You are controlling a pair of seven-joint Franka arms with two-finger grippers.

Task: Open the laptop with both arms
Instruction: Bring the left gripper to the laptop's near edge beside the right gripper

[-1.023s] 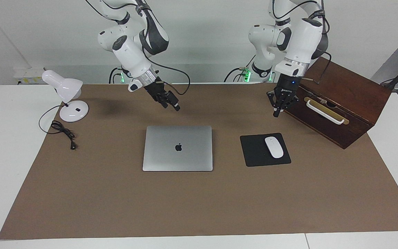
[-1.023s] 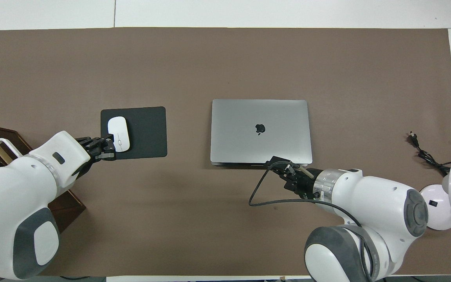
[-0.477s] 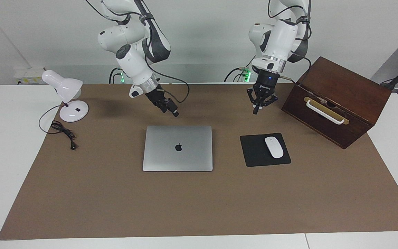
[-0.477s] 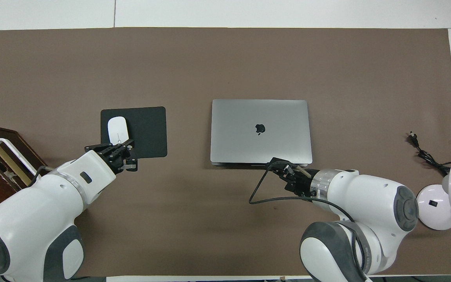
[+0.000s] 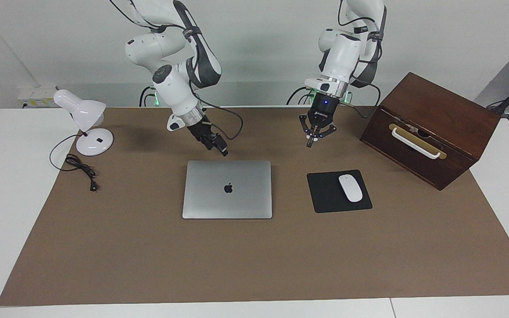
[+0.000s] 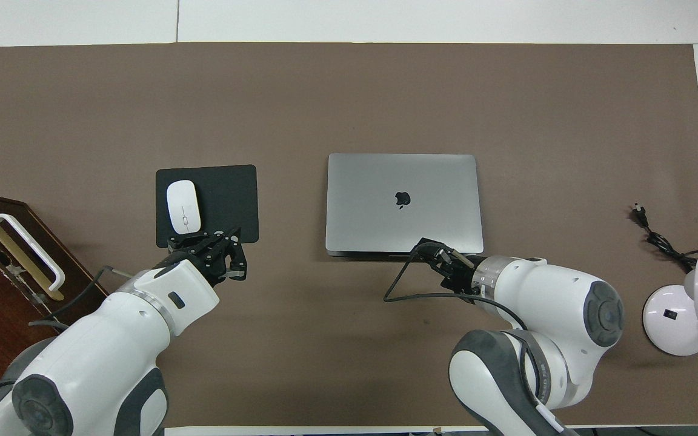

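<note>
Laptop (image 5: 227,189) position comes first in the facing view: it lies shut and flat on the brown mat (image 5: 148,256), logo up, its long axis running from one arm's end of the table to the other. Beside it, toward the left arm's end, sits the black mouse pad (image 5: 325,194) carrying a white mouse (image 5: 351,187). The right gripper (image 5: 222,149) hangs low over the mat just at the laptop's robot-side edge, apart from the lid; whether its fingers are parted cannot be told. The left gripper (image 5: 312,138) hovers over bare mat, nearer the robots than the mouse pad, with its fingers spread and nothing between them. Of the two, the right gripper is much the closer to the laptop. A white desk lamp (image 5: 84,121) stands well apart from the laptop toward the right arm's end, a wooden box (image 5: 440,119) toward the left arm's.

Seen from overhead, the right gripper (image 6: 440,255) covers the laptop's (image 6: 403,203) robot-side edge. The apple logo reads upside down from the robots' end, so that edge is probably the opening lip, the hinge being farther from them. The left gripper (image 6: 219,257) covers the mouse pad's (image 6: 228,200) near corner.
</note>
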